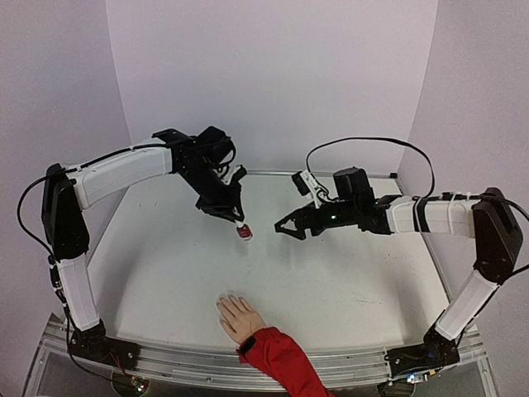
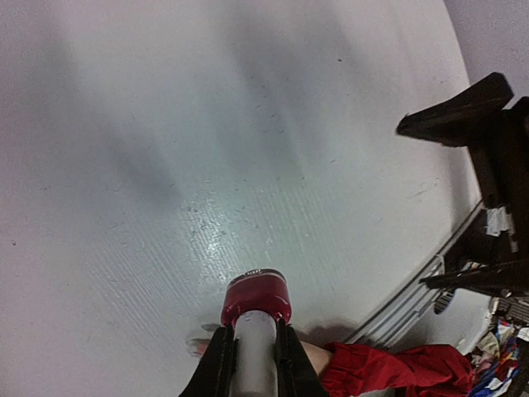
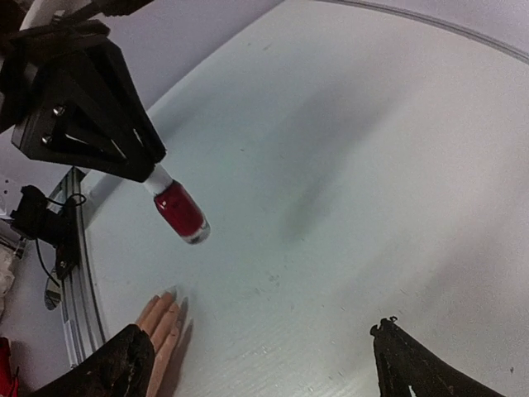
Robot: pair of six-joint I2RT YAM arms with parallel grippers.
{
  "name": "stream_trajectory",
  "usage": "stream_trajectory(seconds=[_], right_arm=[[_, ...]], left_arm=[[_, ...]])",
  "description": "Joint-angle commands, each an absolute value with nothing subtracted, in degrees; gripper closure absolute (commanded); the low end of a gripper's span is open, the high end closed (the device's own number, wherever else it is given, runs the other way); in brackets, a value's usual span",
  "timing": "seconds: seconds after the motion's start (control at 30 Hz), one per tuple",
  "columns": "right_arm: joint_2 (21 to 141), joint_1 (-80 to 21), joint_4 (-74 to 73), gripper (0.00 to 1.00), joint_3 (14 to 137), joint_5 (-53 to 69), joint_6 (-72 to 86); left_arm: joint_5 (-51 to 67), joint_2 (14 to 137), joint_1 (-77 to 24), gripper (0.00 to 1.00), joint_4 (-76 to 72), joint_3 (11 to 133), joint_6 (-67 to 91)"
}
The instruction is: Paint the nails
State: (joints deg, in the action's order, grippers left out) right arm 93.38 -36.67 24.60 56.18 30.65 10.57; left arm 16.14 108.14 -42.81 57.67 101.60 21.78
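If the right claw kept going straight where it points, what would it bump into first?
Probably the polish bottle held by the left gripper. The open right gripper points at it across a bare gap. Height is hard to judge, so it might pass under and reach the table instead.

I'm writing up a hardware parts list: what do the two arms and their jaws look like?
The left arm and right arm share one look: white shells on the long links, black joints and bases. Thin black cables run along both, one arching above the right wrist. The jaws are black, angular, tapering to points.
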Motion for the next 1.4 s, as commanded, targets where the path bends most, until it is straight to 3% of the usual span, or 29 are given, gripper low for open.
stream_trajectory(seconds=[0.0, 0.13, 0.43, 0.77, 0.93, 1.13, 1.37], right_arm=[[97.3, -38.2, 38.9, 0.15, 60.3, 38.1, 8.7], [102.4, -38.4, 45.8, 0.25, 61.9, 42.3, 10.6], [108.9, -40.5, 46.5, 0.27, 68.5, 49.7, 10.0], [113.3, -42.7, 46.4, 0.49, 73.1, 51.8, 11.0], [113.8, -42.8, 46.2, 0.54, 73.2, 52.5, 11.1], [114.3, -43.1, 45.8, 0.70, 73.7, 52.6, 11.2], [114.5, -43.5, 45.9, 1.00, 74.8, 52.1, 11.9]], left_arm=[[26.0, 106.3, -40.6, 1.00, 58.8, 105.5, 26.3], [29.2, 106.3, -39.8, 1.00, 58.7, 106.1, 27.7], [30.9, 106.3, -38.9, 1.00, 58.7, 107.4, 29.4], [30.5, 106.2, -38.1, 1.00, 58.7, 107.3, 29.7], [30.1, 105.6, -37.6, 1.00, 58.7, 106.6, 29.4], [30.1, 105.0, -37.4, 1.00, 58.7, 105.8, 29.2], [30.6, 104.6, -37.0, 1.00, 58.7, 105.6, 28.9]])
